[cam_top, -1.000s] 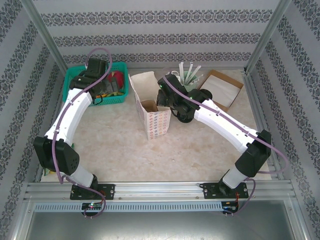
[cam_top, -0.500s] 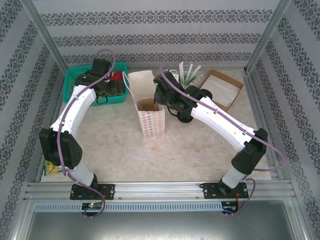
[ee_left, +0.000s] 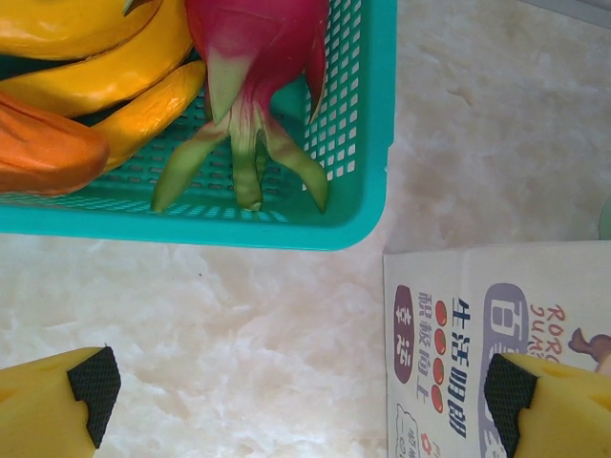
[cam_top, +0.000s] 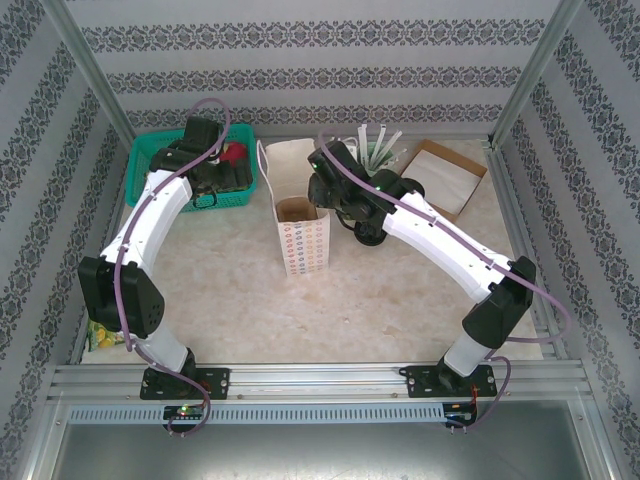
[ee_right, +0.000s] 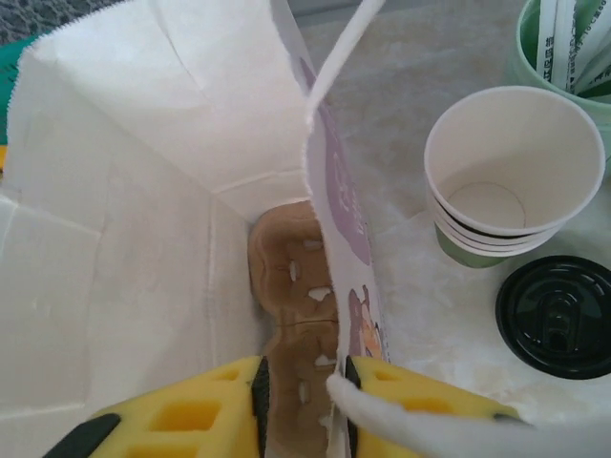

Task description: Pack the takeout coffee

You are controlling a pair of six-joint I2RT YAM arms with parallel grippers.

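A printed paper bag [cam_top: 303,240] stands open mid-table with a brown pulp cup carrier [ee_right: 296,277] lying at its bottom. My right gripper [ee_right: 305,382] [cam_top: 322,190] is at the bag's right rim. One yellow finger is inside and one outside, slightly parted around the wall and a white handle strip. A loose round black cup lid lies flat on the table right of the bag. My left gripper [ee_left: 304,386] [cam_top: 222,178] hangs wide open and empty over bare table between the basket and the bag's printed side [ee_left: 458,334].
A teal basket [ee_left: 363,143] [cam_top: 140,160] at the back left holds bananas and a dragon fruit [ee_left: 253,57]. A stack of paper cups [ee_right: 511,172] and a pale green tumbler of wrapped straws [ee_right: 563,48] stand beside the black lid. A cardboard tray [cam_top: 445,180] lies back right.
The bag has gone from tilted to upright and shifted slightly left. My right gripper's jaws have parted at its rim. The left gripper moved only slightly right.
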